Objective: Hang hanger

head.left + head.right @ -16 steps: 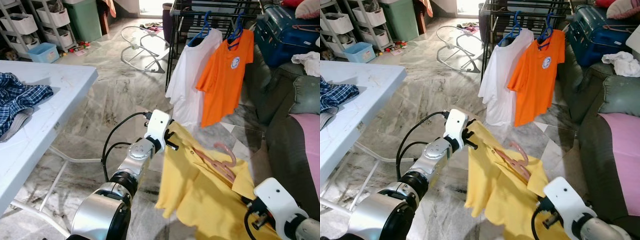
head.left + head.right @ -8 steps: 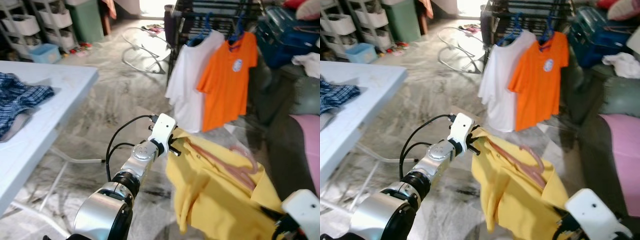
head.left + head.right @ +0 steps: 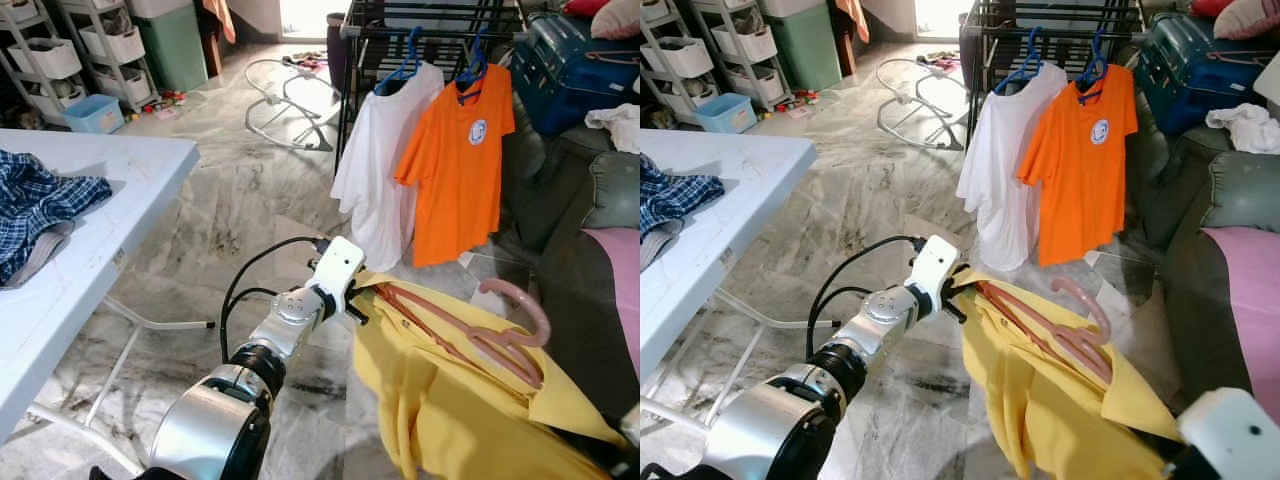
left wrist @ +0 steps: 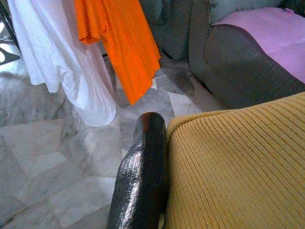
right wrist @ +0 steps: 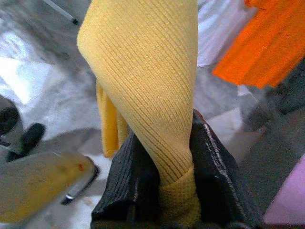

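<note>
A yellow shirt (image 3: 450, 400) with a pink hanger (image 3: 500, 335) inside its collar is held up over the floor between my two arms. My left gripper (image 3: 357, 297) is shut on the shirt's left shoulder; one black finger (image 4: 143, 176) presses against the yellow knit. My right gripper (image 5: 167, 131) is shut on a bunched fold of the same shirt, and its white wrist (image 3: 1230, 440) shows at the lower right. Behind stands a black drying rack (image 3: 430, 20) with a white shirt (image 3: 385, 150) and an orange shirt (image 3: 460, 150) on blue hangers.
A white table (image 3: 110, 200) with a plaid cloth (image 3: 40, 205) stands at the left. A dark sofa with a pink cushion (image 3: 615, 280) is on the right, and a blue suitcase (image 3: 570, 60) behind it. Storage shelves and a wire bouncer frame (image 3: 285, 95) are at the back.
The shirt and hanger have been lifted and drawn to the right. The hanger's hook now stands higher, and my right wrist has slid toward the picture's lower right corner. The camera has shifted slightly.
</note>
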You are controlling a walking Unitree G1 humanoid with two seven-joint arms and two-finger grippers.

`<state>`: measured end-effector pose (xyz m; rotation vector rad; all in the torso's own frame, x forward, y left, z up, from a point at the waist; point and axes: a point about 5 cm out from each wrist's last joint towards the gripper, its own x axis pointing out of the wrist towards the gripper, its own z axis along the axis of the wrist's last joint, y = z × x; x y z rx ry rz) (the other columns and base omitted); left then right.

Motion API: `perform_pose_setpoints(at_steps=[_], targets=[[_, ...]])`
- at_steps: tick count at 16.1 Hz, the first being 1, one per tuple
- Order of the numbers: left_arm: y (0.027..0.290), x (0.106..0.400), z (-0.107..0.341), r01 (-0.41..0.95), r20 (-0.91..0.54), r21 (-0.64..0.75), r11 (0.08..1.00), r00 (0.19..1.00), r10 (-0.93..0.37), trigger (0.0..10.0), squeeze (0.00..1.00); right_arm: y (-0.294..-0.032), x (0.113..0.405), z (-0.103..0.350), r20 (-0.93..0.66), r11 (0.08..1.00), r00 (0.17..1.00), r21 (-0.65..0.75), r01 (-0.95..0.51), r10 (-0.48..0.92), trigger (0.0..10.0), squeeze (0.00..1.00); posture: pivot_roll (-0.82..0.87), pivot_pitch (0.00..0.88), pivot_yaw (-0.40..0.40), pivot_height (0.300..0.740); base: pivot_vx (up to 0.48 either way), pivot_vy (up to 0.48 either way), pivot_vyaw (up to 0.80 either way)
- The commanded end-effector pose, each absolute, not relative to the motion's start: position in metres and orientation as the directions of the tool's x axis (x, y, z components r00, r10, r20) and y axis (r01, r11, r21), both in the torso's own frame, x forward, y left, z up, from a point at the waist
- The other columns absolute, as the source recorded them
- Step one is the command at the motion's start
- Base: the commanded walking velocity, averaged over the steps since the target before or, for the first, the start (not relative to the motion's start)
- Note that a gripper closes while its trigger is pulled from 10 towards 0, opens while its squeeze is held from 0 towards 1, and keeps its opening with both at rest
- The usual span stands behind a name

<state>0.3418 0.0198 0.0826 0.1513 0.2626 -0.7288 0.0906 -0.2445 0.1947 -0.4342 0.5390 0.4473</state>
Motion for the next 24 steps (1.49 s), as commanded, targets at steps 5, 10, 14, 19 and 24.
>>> perform_pose_setpoints(at_steps=[5, 10, 14, 19, 24], targets=[[0.043, 0.345, 0.071, 0.589, -0.377, -0.044, 0.807, 0.739, -0.559, 0.0, 0.0, -0.237, 0.096, 0.214, -0.443, 0.808, 0.803, -0.245, -0.535, 0.398, 0.0, 0.0, -0.21, 0.021, 0.018, 0.74, 0.0, 0.0, 0.0], [0.033, 0.33, 0.056, 0.641, -0.447, -0.244, 0.728, 0.592, -0.671, 1.7, 0.05, -0.234, 0.099, 0.217, -0.414, 0.81, 0.802, -0.214, -0.546, 0.432, 0.0, 0.0, -0.2, 0.02, 0.02, 0.74, 0.0, 0.0, 0.0], [0.03, 0.331, 0.059, 0.589, -0.437, -0.366, 0.72, 0.574, -0.692, 10.0, 1.0, -0.231, 0.106, 0.218, -0.369, 0.829, 0.828, -0.211, -0.518, 0.423, 0.0, 0.0, -0.2, 0.022, 0.027, 0.74, 0.0, 0.0, 0.0], [0.031, 0.34, 0.075, 0.674, -0.446, -0.308, 0.672, 0.522, -0.727, 10.0, 1.0, -0.226, 0.103, 0.215, -0.417, 0.781, 0.76, -0.164, -0.602, 0.499, 0.0, 0.0, -0.19, 0.026, 0.037, 0.74, 0.0, 0.0, 0.0], [0.033, 0.344, 0.078, 0.644, -0.39, -0.258, 0.72, 0.613, -0.687, 10.0, 1.0, -0.235, 0.108, 0.216, -0.374, 0.833, 0.827, -0.203, -0.514, 0.42, 0.0, 0.0, -0.19, 0.03, 0.039, 0.74, 0.0, 0.0, 0.0]])
